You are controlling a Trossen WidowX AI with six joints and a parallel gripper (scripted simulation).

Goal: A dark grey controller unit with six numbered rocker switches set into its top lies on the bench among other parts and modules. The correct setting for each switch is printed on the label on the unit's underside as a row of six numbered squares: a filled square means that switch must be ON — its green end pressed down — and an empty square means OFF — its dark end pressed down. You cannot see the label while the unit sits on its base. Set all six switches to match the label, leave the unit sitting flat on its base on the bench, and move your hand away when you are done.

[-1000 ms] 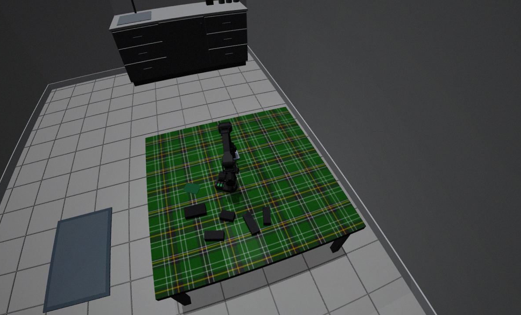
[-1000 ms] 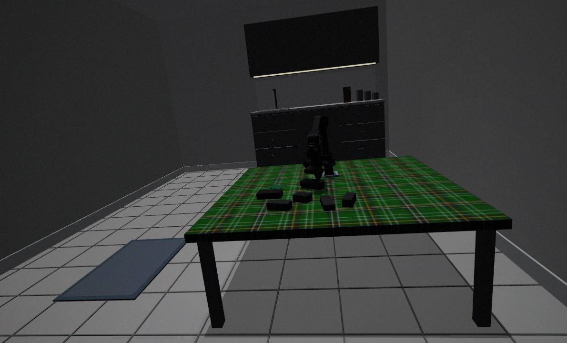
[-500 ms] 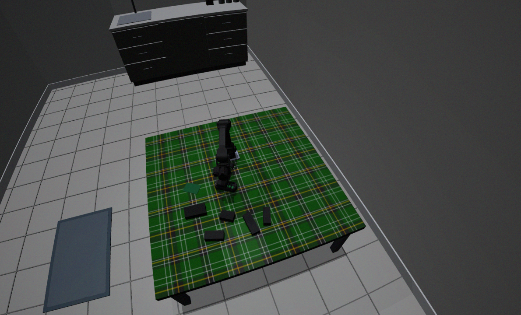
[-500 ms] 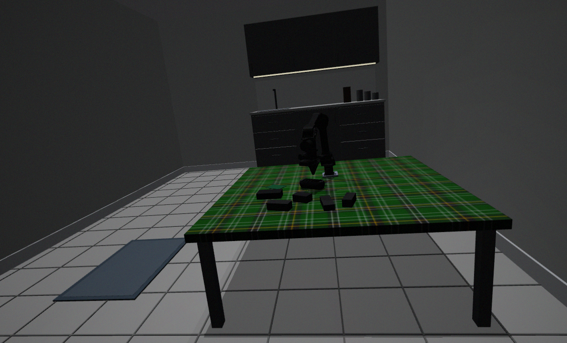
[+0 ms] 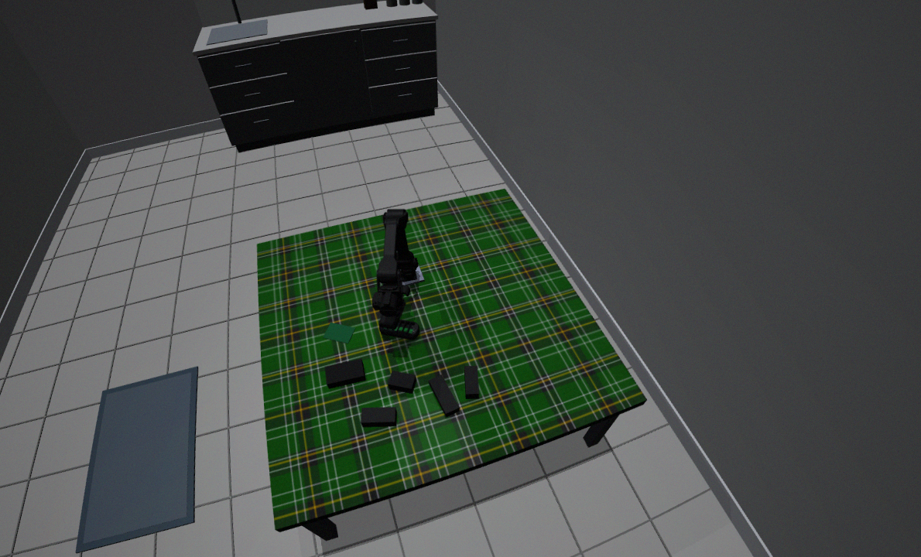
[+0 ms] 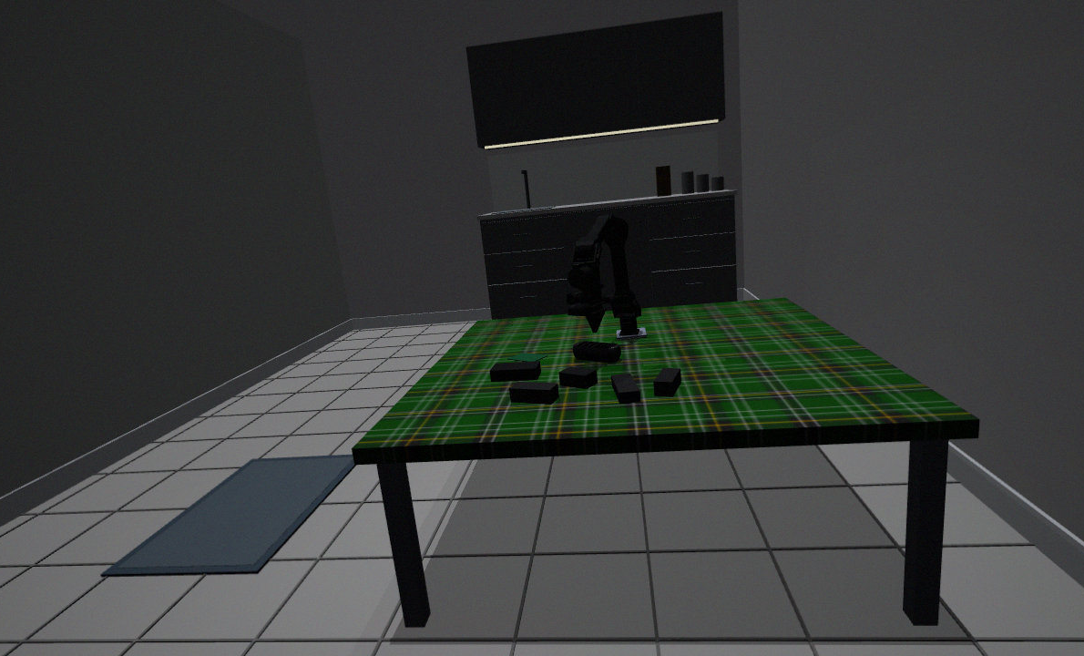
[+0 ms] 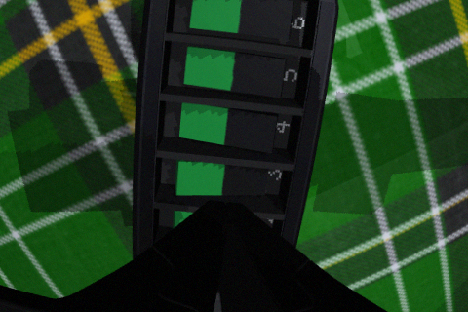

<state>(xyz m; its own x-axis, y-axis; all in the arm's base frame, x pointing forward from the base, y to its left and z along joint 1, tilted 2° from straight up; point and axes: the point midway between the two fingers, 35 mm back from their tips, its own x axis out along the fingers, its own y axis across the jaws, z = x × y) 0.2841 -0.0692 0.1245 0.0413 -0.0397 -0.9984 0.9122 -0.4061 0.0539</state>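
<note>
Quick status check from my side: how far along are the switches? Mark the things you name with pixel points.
Done: the controller (image 5: 408, 331) (image 6: 597, 352) (image 7: 326, 19) sits on its base, switches up.

In hand: nothing gripped; the closed end effector (image 5: 395, 335) (image 6: 595, 329) (image 7: 222, 218) hovers near the lower switches.

Left: backing the arm away. Whether any switch matches can't be judged, as the label is out of sight underneath.

end effector (image 5: 389, 336) (image 6: 596, 329) (image 7: 222, 218) above controller (image 5: 409, 330) (image 6: 597, 352) (image 7: 312, 122) | gap between | dark blocks beyond (image 5: 443, 395) (image 6: 626, 388)

Table (image 5: 519, 291) (image 6: 717, 359) looks cloth-covered, plaid weave; ctrl. unit (image 5: 408, 331) (image 6: 597, 352) (image 7: 317, 83) smooth matt plastic, approx.
</note>
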